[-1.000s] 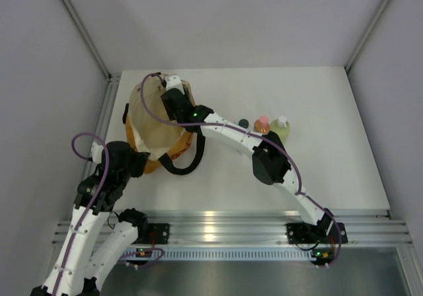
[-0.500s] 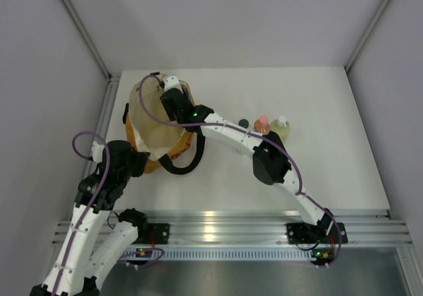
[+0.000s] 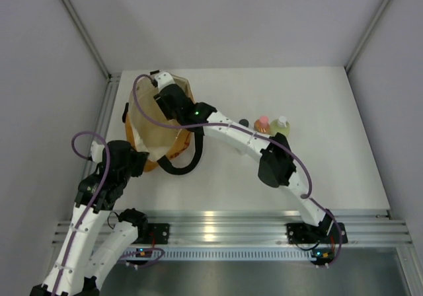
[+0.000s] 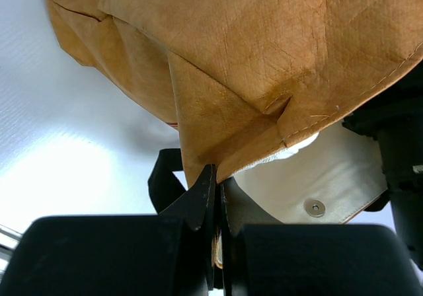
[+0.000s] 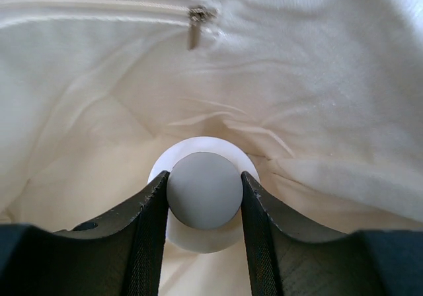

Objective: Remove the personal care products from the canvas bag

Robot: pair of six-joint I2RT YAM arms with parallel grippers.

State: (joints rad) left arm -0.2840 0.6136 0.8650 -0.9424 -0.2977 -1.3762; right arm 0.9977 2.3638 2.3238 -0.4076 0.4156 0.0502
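The mustard canvas bag point(image 3: 147, 121) lies at the table's left, its mouth open. My left gripper point(image 4: 215, 172) is shut on the bag's near rim point(image 4: 264, 38); it also shows in the top view point(image 3: 141, 159). My right gripper point(image 5: 204, 175) is inside the bag, against the cream lining point(image 5: 317, 98). Its fingers press both sides of the cap of a pale round bottle point(image 5: 198, 238), seen from above. The wrist point(image 3: 173, 101) hides the fingers in the top view. Three bottles stand on the table: black-capped point(image 3: 244, 122), orange with pink cap point(image 3: 262, 123), pale green with white cap point(image 3: 281, 125).
The bag's black strap handles point(image 3: 180, 165) loop onto the table beside the bag. A zip pocket point(image 5: 193, 20) runs along the lining. Grey walls enclose the table on three sides. An aluminium rail point(image 3: 225, 226) runs along the near edge.
My right wrist has moved a little further left and up. The left arm and the three bottles on the table have not moved.
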